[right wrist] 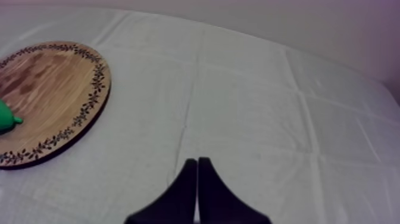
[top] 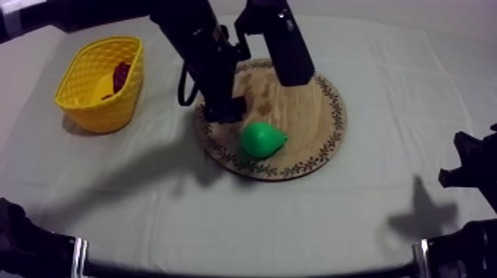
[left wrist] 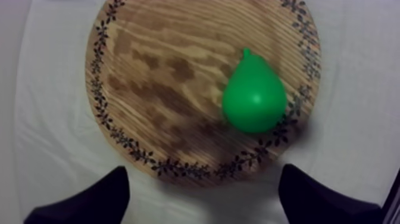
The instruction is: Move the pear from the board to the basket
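Note:
A green pear (top: 261,139) lies on its side near the front edge of the round wooden board (top: 310,118), stem toward the right. My left arm reaches in from the upper left, and its gripper (top: 224,111) hangs over the board's left rim, a short way from the pear. Seen from the left wrist, the fingers stand wide apart, open and empty (left wrist: 202,179), above the board (left wrist: 161,89), with the pear (left wrist: 254,98) ahead of one finger. The yellow basket (top: 100,114) stands at the far left. My right gripper (top: 462,166) rests at the right edge, shut (right wrist: 196,161).
A small red fruit (top: 120,74) lies inside the basket. From the right wrist, the board (right wrist: 53,83) and a sliver of the pear (right wrist: 6,119) show off to one side, with bare cloth ahead. Open cloth lies between board and basket.

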